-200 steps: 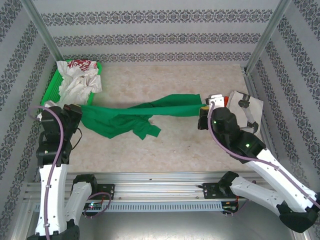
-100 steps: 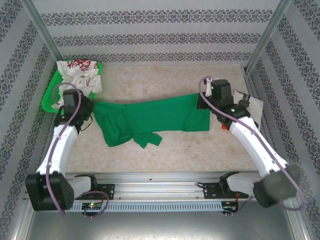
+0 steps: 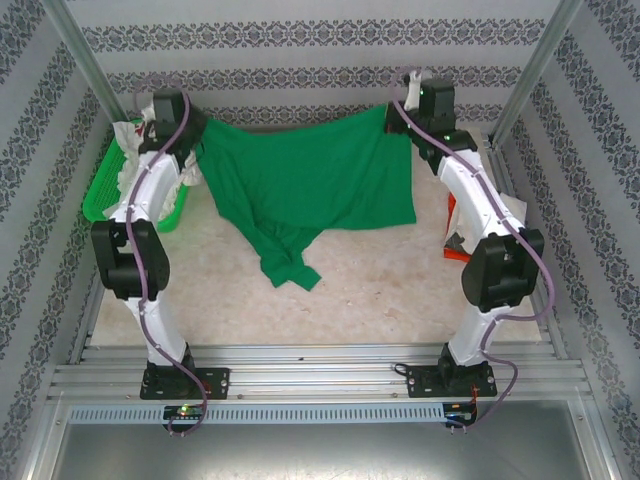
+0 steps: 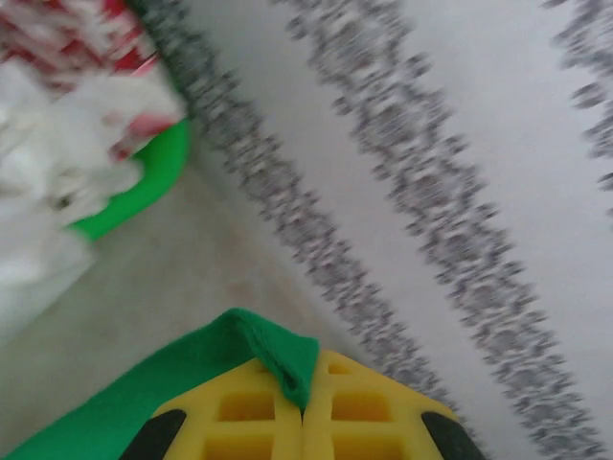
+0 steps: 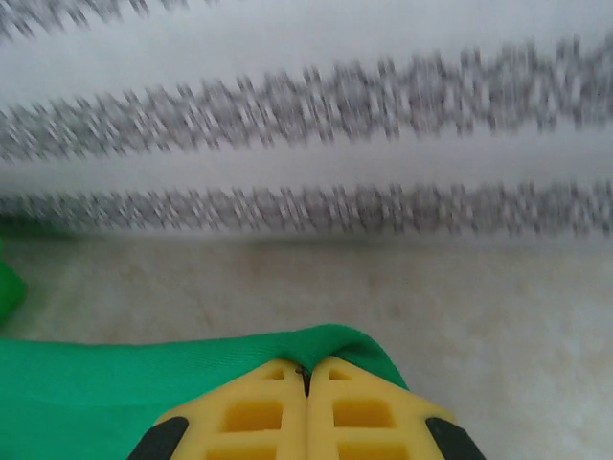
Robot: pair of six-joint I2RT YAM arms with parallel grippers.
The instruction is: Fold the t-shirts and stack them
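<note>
The bright green t-shirt [image 3: 300,180] hangs stretched between both arms, raised high near the back wall, its lower part bunched and trailing toward the table. My left gripper [image 3: 196,132] is shut on its left upper corner [image 4: 278,355]. My right gripper [image 3: 398,108] is shut on the right upper corner [image 5: 335,340]. Yellow fingers [image 4: 239,412] press together with green cloth pinched in the seam. White t-shirts, one with red print [image 4: 77,38], lie heaped in the green mesh basket [image 3: 105,190] at the back left.
A folded white shirt with something red [image 3: 455,235] lies at the right edge behind the right arm. The patterned back wall [image 5: 306,105] is close in front of both wrists. Bare marbled table [image 3: 380,280] spreads below the hanging shirt.
Both arms have swung toward the back wall, carrying the green t-shirt along and spreading it from a stretched strip into a hanging sheet.
</note>
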